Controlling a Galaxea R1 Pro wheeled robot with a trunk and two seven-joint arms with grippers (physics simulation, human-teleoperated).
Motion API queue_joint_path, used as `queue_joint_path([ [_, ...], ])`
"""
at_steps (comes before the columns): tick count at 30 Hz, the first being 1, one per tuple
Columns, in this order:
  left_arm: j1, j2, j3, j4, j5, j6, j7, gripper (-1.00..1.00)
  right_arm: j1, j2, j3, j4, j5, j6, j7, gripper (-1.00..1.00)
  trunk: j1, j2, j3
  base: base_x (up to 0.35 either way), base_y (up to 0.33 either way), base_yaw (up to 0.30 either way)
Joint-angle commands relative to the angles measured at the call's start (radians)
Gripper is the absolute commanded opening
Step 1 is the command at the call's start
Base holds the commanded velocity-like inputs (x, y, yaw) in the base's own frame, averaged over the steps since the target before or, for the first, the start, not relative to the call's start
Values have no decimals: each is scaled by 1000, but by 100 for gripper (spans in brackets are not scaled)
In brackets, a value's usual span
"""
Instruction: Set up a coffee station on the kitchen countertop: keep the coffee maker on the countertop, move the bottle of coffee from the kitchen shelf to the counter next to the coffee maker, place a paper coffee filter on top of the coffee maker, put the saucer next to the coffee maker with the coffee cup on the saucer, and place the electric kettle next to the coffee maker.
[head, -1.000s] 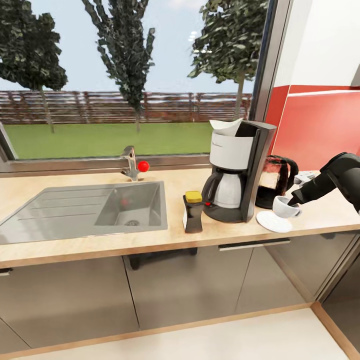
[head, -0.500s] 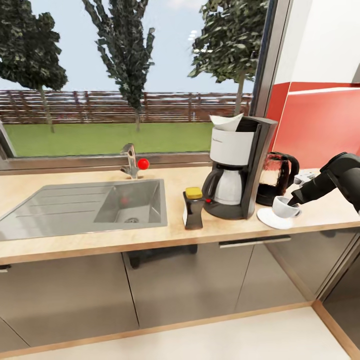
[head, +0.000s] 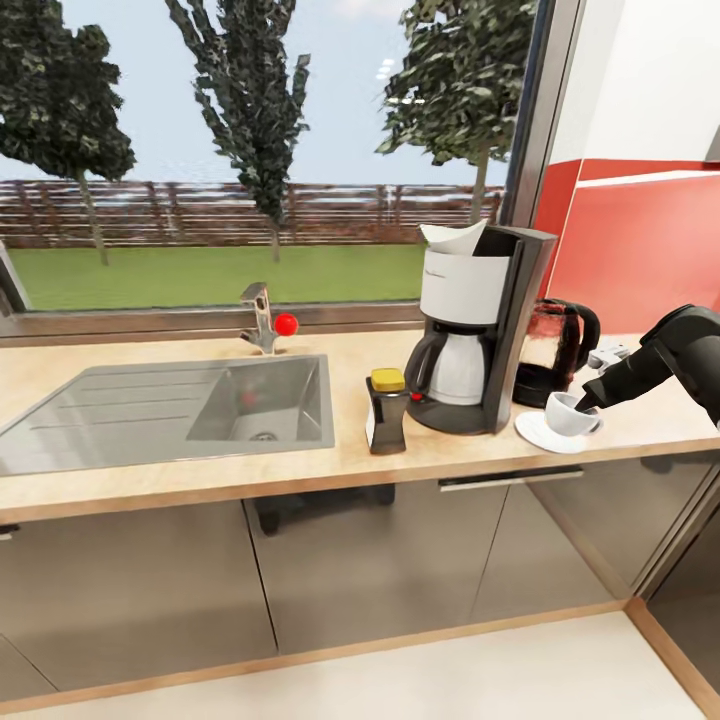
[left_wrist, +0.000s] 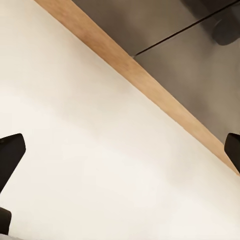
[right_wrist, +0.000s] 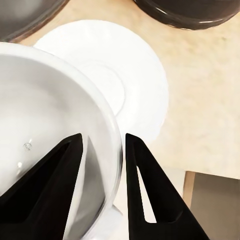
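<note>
The black coffee maker (head: 470, 335) stands on the beige countertop (head: 150, 475), with the white paper coffee filter (head: 452, 238) in its top. The bottle of coffee (head: 386, 410), yellow-capped, is just to its left. Behind to its right is the glass electric kettle (head: 555, 350). My right gripper (head: 590, 400) is shut on the rim of the white coffee cup (head: 570, 413), low over the saucer (head: 540, 432). In the right wrist view the cup (right_wrist: 40, 125) wall sits between the fingers (right_wrist: 60, 185), over one side of the saucer (right_wrist: 135, 85). My left gripper (left_wrist: 120, 152) is open.
A steel sink (head: 170, 410) and tap (head: 262, 325) lie left of the bottle. A red backsplash (head: 640, 250) runs behind the kettle. Grey cabinet fronts (head: 350, 570) sit below. The left wrist view looks at pale floor (left_wrist: 90, 150) and a wooden strip (left_wrist: 150, 85).
The head camera has sunk a little, shifting the counter and its things slightly upward in the picture. The cup has come down closer to the saucer, still held by my right gripper.
</note>
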Motion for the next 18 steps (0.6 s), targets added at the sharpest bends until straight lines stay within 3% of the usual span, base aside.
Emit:
queue_joint_path([
  [1,0,0,-3,-1,3,-4,-1,100,-1,-1,3,-2,9,6,11,-100,4,-8,-4,0,0,0],
  [12,0,0,-3,-1,3,-4,-2,100,11,-1,3,-2,9,6,11,-100,8,-15,-7,0,0,0],
  [18,0,0,-3,0,3,-4,-1,100,13,-1,3,-2,9,6,11,-100,8,-15,-7,105,0,0],
])
